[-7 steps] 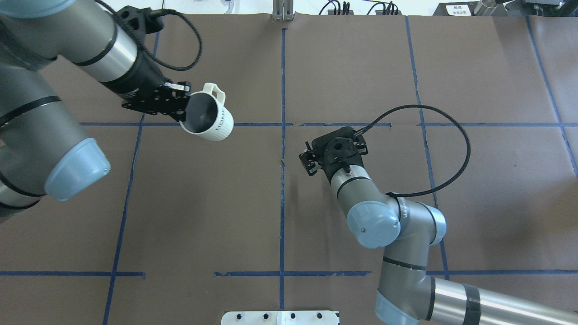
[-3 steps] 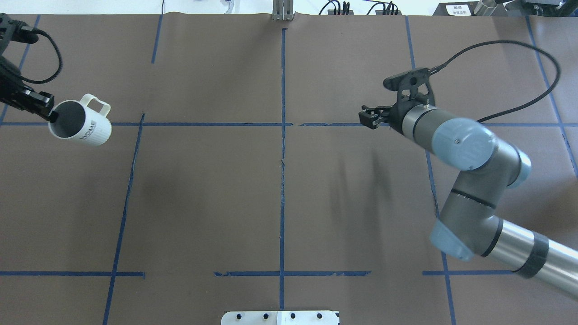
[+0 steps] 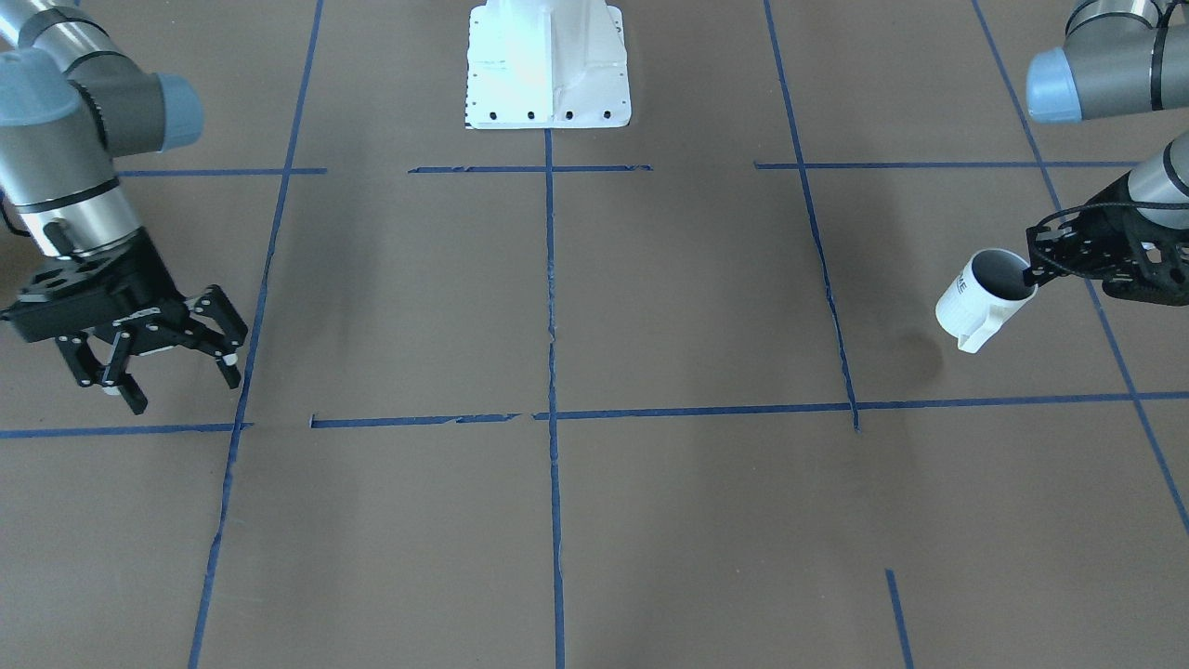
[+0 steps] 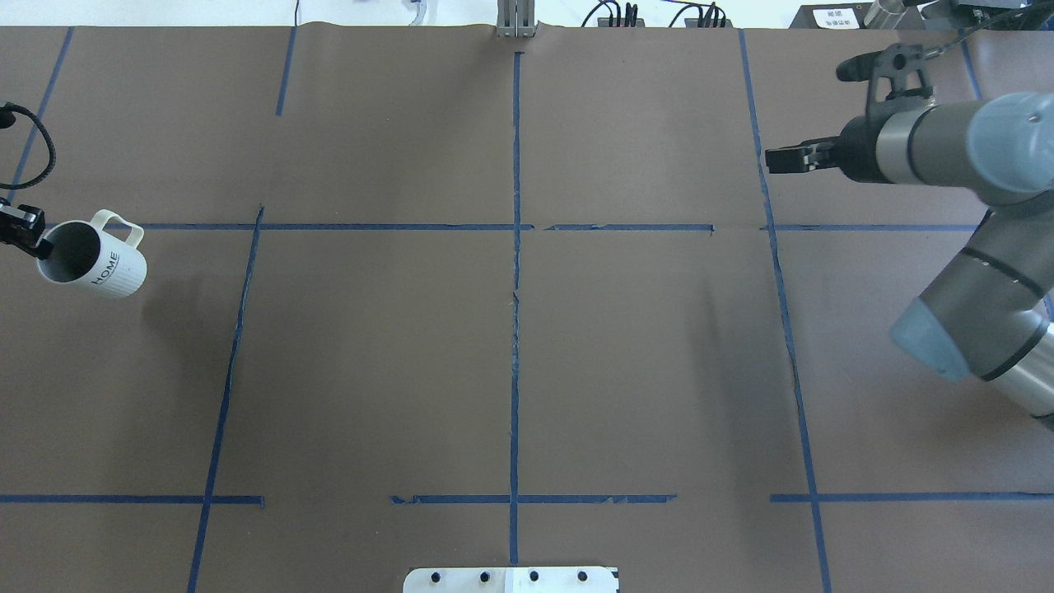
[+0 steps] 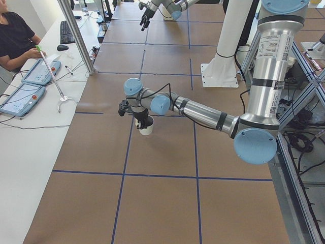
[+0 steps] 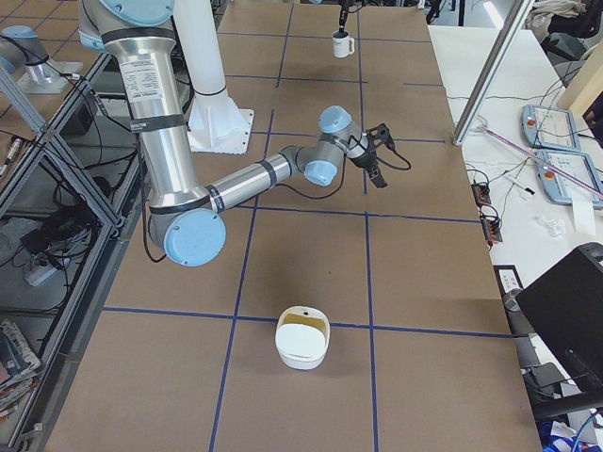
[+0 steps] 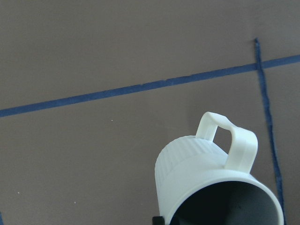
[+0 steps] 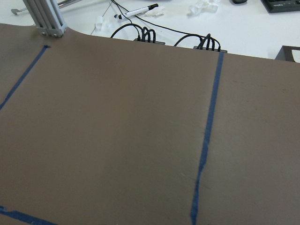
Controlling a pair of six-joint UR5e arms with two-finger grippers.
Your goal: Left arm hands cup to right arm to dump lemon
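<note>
Exterior front-facing view: the left hand (image 3: 1029,272) is clamped on the tilted cup's (image 3: 975,297) rim, above the counter (image 3: 650,307); the right hand (image 3: 181,388), well apart, has its fingers spread.

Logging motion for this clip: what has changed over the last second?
The left gripper carried the cup from near the middle of the table out to the robot's far left. The right gripper drew back from the middle to the far right and further forward. The cup stayed pinched by its rim in the left gripper; no hand-over took place.
</note>
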